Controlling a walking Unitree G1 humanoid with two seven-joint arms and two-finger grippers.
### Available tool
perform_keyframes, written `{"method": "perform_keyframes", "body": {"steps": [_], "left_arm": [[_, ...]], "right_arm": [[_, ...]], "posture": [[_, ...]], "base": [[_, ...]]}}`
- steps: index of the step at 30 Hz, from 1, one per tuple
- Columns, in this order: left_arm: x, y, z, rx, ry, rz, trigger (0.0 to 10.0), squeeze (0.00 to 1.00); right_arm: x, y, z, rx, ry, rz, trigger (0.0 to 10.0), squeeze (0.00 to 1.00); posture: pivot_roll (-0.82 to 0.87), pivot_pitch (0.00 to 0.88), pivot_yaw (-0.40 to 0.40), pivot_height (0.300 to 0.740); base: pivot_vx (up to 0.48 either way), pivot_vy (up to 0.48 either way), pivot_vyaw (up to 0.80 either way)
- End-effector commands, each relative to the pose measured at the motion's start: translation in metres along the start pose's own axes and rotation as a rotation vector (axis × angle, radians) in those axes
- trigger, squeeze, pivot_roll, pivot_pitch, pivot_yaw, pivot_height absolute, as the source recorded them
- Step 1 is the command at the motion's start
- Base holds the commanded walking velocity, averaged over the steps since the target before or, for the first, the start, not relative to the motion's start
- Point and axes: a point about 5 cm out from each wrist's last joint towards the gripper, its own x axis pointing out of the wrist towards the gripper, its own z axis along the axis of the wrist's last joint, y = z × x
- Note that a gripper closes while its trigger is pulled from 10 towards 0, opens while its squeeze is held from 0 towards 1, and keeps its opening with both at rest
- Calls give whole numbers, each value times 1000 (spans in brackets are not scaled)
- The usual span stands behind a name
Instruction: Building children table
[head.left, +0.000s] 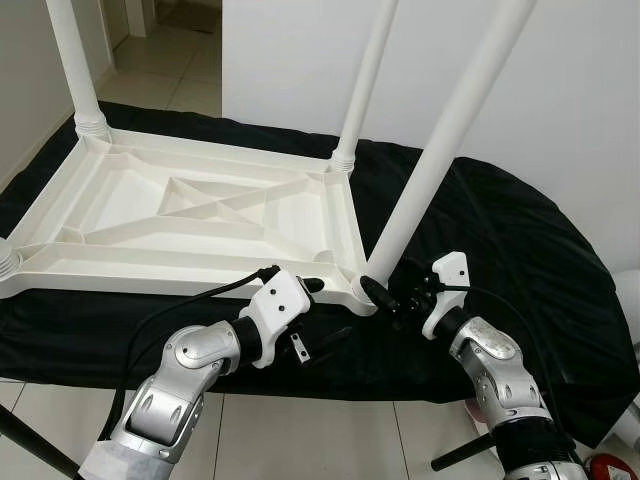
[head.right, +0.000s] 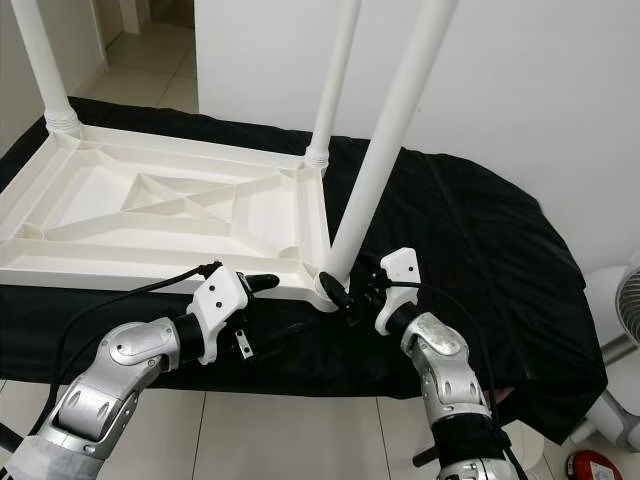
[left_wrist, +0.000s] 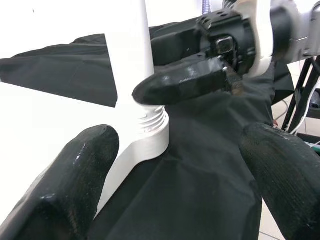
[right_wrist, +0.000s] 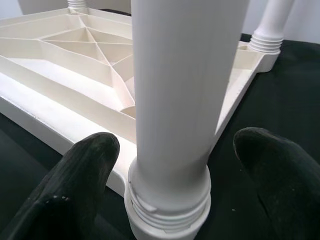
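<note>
Legs up, the white plastic children's table (head.left: 190, 215) lies inverted on a black cloth-covered surface (head.left: 500, 230), its ribbed underside facing the camera. The white tubular leg (head.left: 440, 150) at the near right corner of the inverted top stands in its threaded socket (head.left: 360, 295), its long axis rising steeply and leaning away to the right, while two other legs stand at the far corners. The right gripper (head.left: 385, 295) is the nearer one: its jaws sit spread wide on either side of the leg's base, just above the socket, with one black fingertip (right_wrist: 75, 185) beside the collar and neither clearly pressing on it. The left gripper (head.left: 310, 315) hovers just beside the same corner at the near edge, jaws also apart and holding nothing, pointed toward the socket. Thread rings show at the collar, so the leg is probably not fully seated, and closing the right jaws on the base looks like the next need.
</note>
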Motion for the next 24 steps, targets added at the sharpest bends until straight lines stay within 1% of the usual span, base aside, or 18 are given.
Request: {"method": "perform_keyframes", "body": {"steps": [1,3,6,8,9,15,18,20,22,23,24], "left_arm": [[4,1,5,-1,-18,29,10000,0],[5,1,7,-4,-29,31,10000,0],[5,1,8,-4,-31,31,10000,0],[5,0,10,-7,-36,33,10000,0],[5,0,10,-14,-38,41,10000,0],[4,-1,7,-21,-28,58,10000,0],[6,-4,6,-25,-26,61,10000,0],[6,-4,6,-25,-26,61,10000,0],[7,-5,7,-28,-29,60,10000,0],[7,-5,7,-30,-29,59,10000,0],[7,-5,7,-30,-29,59,10000,0]], "right_arm": [[3,0,1,-3,-5,27,10000,0],[10,0,-1,-22,4,43,10000,0],[11,-1,-1,-27,5,46,10000,0],[14,-1,-2,-22,12,55,10000,0],[19,-1,-4,-18,16,62,10000,0],[27,-2,-6,-13,15,67,10000,0],[36,1,-9,3,9,69,10000,0],[36,1,-9,3,9,69,10000,0],[40,3,-10,8,8,75,10000,0],[43,5,-12,7,17,82,8980,0],[43,5,-12,7,17,82,8980,0]], "posture": [[36,0,-144,740],[43,0,-144,740],[43,0,-144,740],[50,0,-148,740],[61,0,-153,740],[77,0,-162,740],[77,0,-162,740],[77,0,-162,740],[81,0,-162,740],[82,0,-162,740],[82,0,-162,740]], "base": [[0,0,0],[0,0,0],[0,0,0],[0,0,0],[0,0,0],[0,0,0],[0,0,0],[0,0,0],[0,0,0],[0,0,0],[0,0,0]]}}
